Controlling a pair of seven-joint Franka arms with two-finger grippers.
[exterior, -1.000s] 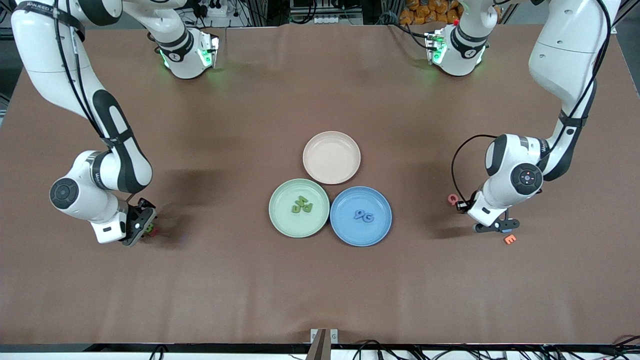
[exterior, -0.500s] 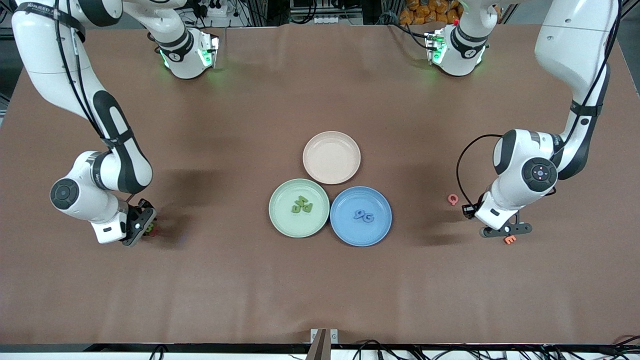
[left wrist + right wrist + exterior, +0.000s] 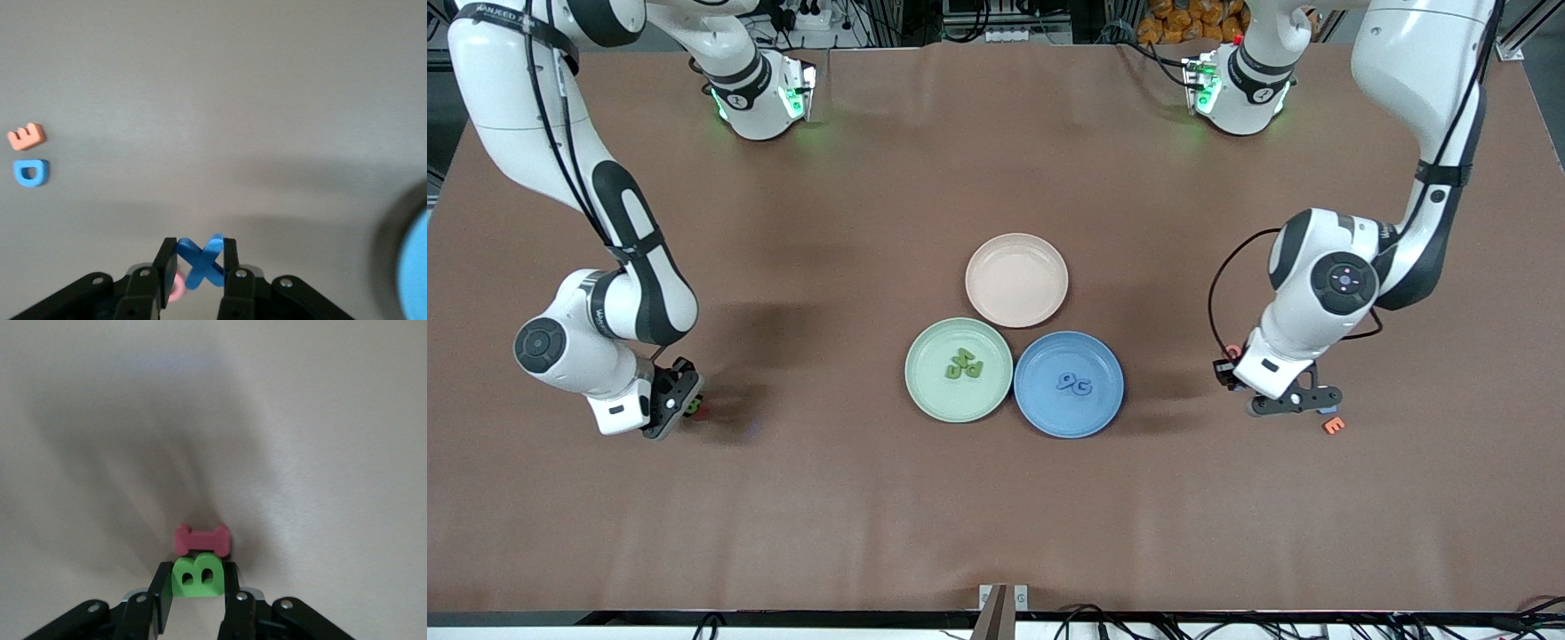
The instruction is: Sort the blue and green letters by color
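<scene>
Brown table (image 3: 996, 498), covered edge to edge. Three plates are clustered mid-table: peach plate (image 3: 1016, 280) farthest from the front camera, green plate (image 3: 959, 369) and blue plate (image 3: 1069, 384) side by side nearer it, rims touching. Toward the left arm's end, an orange E (image 3: 1333, 425) and a blue D (image 3: 31, 173) are laid just beside each other; a pink letter (image 3: 1232, 351) is partly hidden nearby. Toward the right arm's end, a dark red piece (image 3: 202, 539) is seen touching a green B (image 3: 197, 577).
</scene>
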